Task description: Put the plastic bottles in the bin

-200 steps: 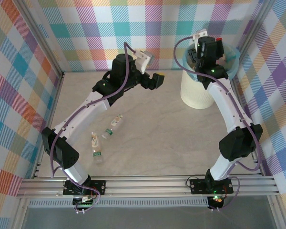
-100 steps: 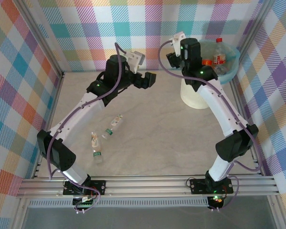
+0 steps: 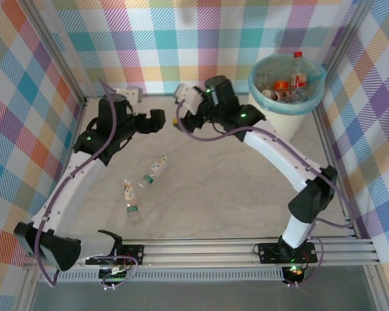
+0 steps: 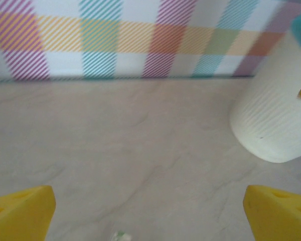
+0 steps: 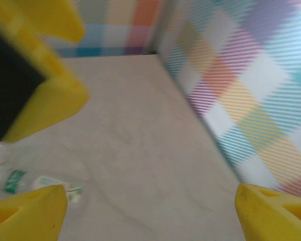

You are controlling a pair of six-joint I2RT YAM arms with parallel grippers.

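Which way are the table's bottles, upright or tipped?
Tipped: both bottles lie on their sides on the table.

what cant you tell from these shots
- Top view: count of plastic bottles in the round cream-white bin with teal liner; they overlap, rim hides lower ones.
- Top view: labels on two small clear bottles on the table, too small to read.
- Right wrist view: a clear green-labelled bottle, motion-blurred.
- Left wrist view: the bin, cut off by the right edge.

Overhead camera looks down from behind the arms; wrist cameras skim the same worktop [image 3: 220, 194], left one facing the bin [image 4: 271, 110].
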